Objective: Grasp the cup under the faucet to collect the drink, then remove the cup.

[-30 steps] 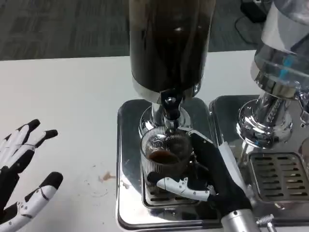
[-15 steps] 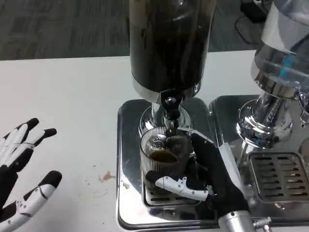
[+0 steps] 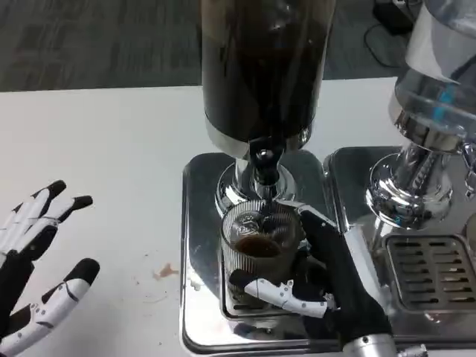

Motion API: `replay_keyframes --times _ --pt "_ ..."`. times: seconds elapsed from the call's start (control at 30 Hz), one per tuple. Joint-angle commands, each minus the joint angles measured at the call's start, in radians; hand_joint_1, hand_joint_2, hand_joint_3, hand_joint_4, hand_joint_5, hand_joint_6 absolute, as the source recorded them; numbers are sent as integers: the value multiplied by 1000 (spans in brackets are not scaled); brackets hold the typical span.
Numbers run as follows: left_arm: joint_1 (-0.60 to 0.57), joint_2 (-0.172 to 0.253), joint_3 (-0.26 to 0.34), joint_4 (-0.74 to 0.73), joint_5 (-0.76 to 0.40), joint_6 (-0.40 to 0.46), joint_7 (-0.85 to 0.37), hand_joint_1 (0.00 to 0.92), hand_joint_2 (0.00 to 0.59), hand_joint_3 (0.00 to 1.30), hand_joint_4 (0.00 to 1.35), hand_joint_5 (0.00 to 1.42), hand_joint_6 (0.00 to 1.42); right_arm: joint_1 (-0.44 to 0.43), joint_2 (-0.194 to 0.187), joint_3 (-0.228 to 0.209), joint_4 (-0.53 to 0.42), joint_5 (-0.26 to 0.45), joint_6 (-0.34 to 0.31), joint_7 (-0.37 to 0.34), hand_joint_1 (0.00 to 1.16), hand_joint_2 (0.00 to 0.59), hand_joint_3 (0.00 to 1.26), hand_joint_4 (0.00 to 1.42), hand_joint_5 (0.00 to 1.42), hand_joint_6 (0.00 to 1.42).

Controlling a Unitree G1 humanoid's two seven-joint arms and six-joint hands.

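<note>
The cup (image 3: 259, 249), ribbed glass with dark drink inside, stands directly under the faucet (image 3: 264, 172), gripped by the right hand (image 3: 320, 279), while the left hand (image 3: 33, 271) hovers spread and empty well left of the faucet.

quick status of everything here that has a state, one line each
cup: upright under the faucet on the drip tray, partly filled with dark drink, gripped by the right hand
faucet: directly above the cup; flow too blurred to tell
dark drink dispenser: holds dark liquid
right hand: wrapped around the cup
left hand: fingers spread, holds nothing, over the table
second dispenser: clear tank, no cup on its tray
</note>
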Motion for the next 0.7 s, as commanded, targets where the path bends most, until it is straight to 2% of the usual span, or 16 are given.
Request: replay_keyframes --times 0.03,0.13,0.47,0.7 --pt "-23 28 -25 40 -3 7 -23 0 236 147 0 0 0 31 -29 -8 -64 0 8 28 927 125 490 572 718 910" --pt "-40 46 -39 67 2 14 -35 0 232 82 0 0 0 55 -33 -16 -111 3 16 33 927 130 500 576 725 924" --pt "-64 73 -78 82 -1 0 -48 0 226 59 0 0 0 110 -41 -33 -214 12 40 58 927 133 517 576 736 940" --pt "-45 139 -71 121 -44 -98 -74 0 223 36 0 0 0 159 -58 -41 -307 48 49 112 927 133 518 590 736 944"
